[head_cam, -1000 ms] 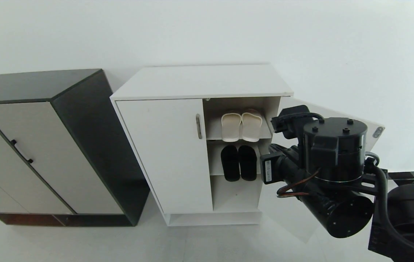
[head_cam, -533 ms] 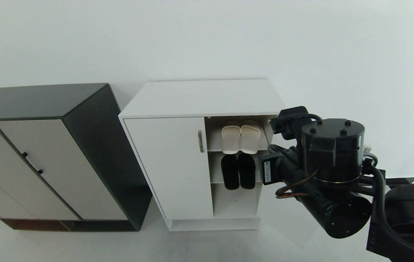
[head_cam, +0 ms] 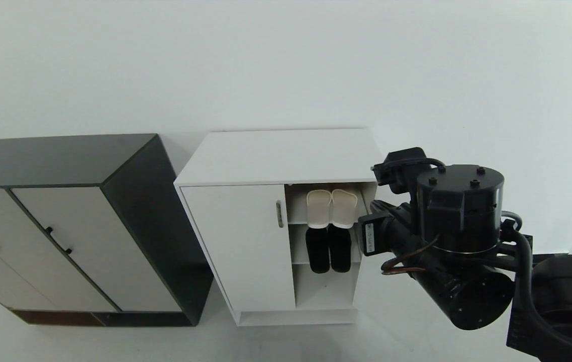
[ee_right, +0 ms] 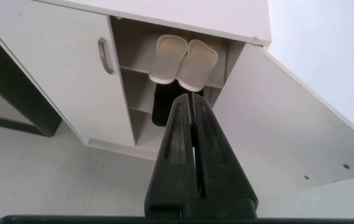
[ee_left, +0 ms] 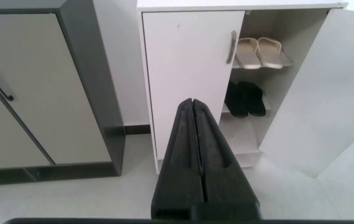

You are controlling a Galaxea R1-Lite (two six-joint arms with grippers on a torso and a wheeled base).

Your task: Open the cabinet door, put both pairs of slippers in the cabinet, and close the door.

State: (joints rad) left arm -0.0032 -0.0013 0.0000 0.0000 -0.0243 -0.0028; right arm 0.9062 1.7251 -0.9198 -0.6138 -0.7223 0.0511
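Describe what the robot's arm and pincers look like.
The right arm is matte black, built of thick cylindrical joints; one has a round cap with screws. A reddish-brown cable loops beneath it, and a small white label sits on a black block. The left pincer and right pincer are black, each with two long fingers tapering to a rounded tip.

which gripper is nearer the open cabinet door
Right. The right gripper sits close beside the open door; the left gripper hangs farther back, in front of the closed door.
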